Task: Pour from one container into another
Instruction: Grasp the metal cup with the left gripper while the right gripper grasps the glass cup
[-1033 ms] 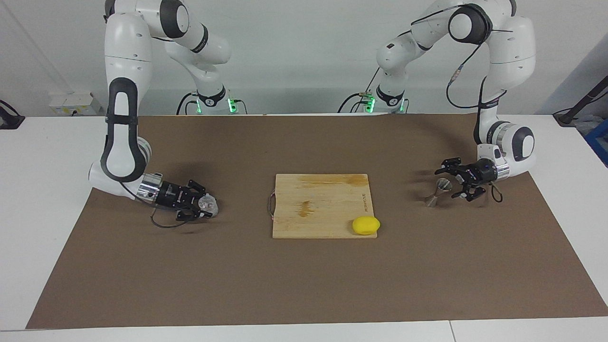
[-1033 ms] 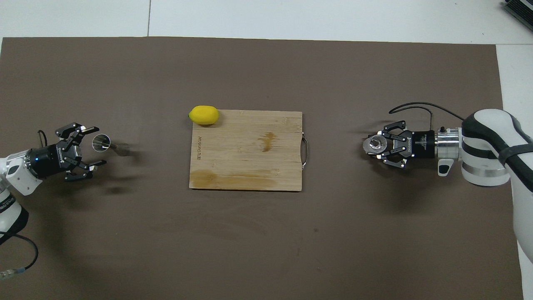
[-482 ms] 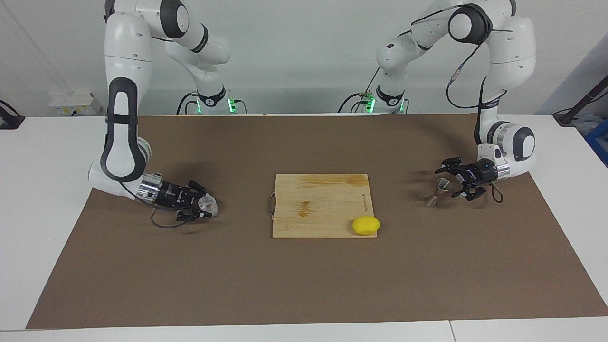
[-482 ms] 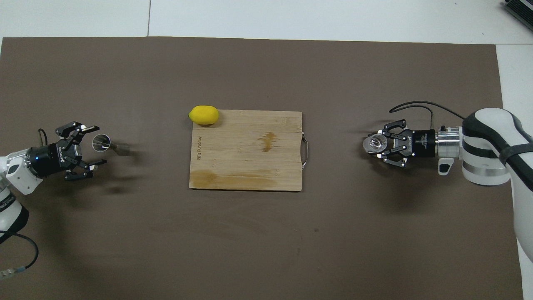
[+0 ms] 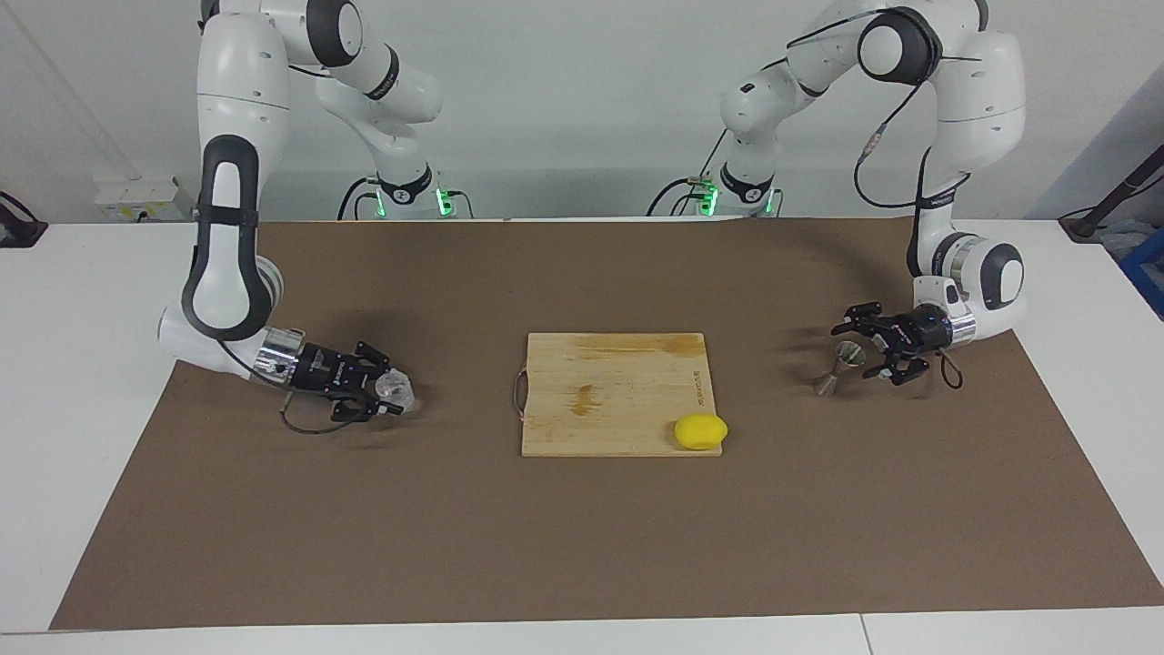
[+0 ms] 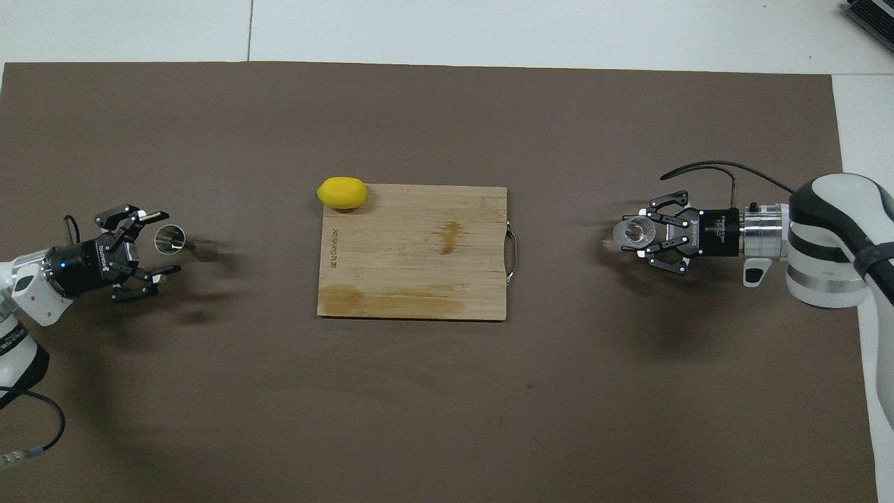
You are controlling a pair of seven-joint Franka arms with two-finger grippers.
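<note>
The glass [image 5: 397, 389] sits gripped in the right gripper [image 5: 389, 395], low over the mat [image 5: 582, 537] at nine o'clock of the cutting board [image 5: 618, 391] in the facing view. The jigger [image 5: 840, 367] stands upright at three o'clock, between the left gripper's [image 5: 866, 350] open jaws. A lemon [image 5: 700, 431] rests on the board's corner.

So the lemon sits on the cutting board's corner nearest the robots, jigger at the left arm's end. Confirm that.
Not quite: the lemon sits on the cutting board corner farthest from the robots, as the overhead view shows. The jigger is indeed at the left arm's end.
</note>
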